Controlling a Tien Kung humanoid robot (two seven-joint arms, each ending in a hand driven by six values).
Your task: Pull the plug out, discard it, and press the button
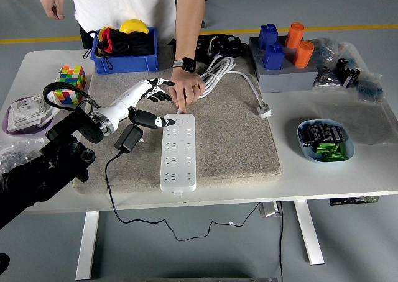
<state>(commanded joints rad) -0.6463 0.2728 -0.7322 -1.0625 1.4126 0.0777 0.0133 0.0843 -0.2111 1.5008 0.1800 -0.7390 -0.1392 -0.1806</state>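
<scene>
A white power strip (178, 151) lies lengthwise on the beige mat (236, 139). The black plug (129, 138) lies on the mat left of the strip, its black cord trailing off the table's front edge. My left hand (151, 105) is open, fingers spread, reaching toward the strip's far end, with one fingertip just left of the strip's top corner. A person's hand (185, 90) presses a finger down at the strip's far end, holding it.
A Rubik's cube (69, 85) and a blue bin (124, 49) stand at the back left. A coiled white cable (233, 77) lies on the mat's far right. A blue bowl of batteries (325, 140) sits at the right. Blue and orange blocks (283, 46) stand at the back.
</scene>
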